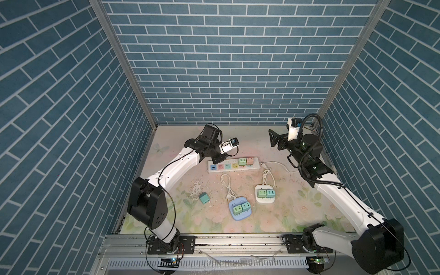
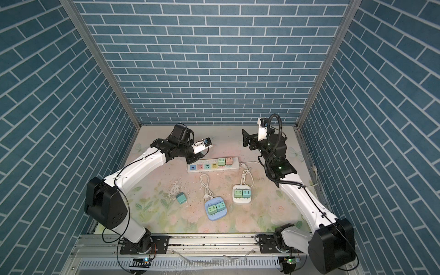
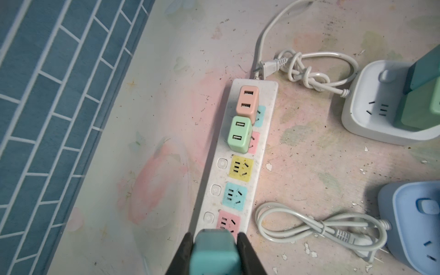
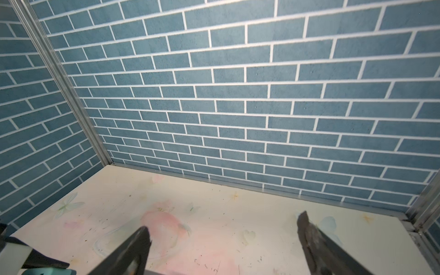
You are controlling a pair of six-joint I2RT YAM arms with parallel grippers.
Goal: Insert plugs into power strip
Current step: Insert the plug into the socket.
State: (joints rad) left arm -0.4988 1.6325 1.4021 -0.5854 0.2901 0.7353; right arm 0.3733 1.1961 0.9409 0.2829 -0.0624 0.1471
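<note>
Blue brick walls (image 1: 238, 59) enclose a flowery bench (image 1: 297, 214); in both top views the power strip (image 1: 233, 164) carries a green plug (image 1: 242, 161) and a pink plug (image 1: 249, 161). Left wrist: the left jaws clamp a teal plug (image 3: 214, 250) by an open pink socket (image 3: 229, 222). Right wrist: the right jaws gape wide, empty.

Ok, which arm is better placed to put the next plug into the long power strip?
Left. The left gripper is shut on a teal plug just by a free pink socket on the power strip. The right gripper hangs open and empty near the back wall, pointing toward it.
</note>
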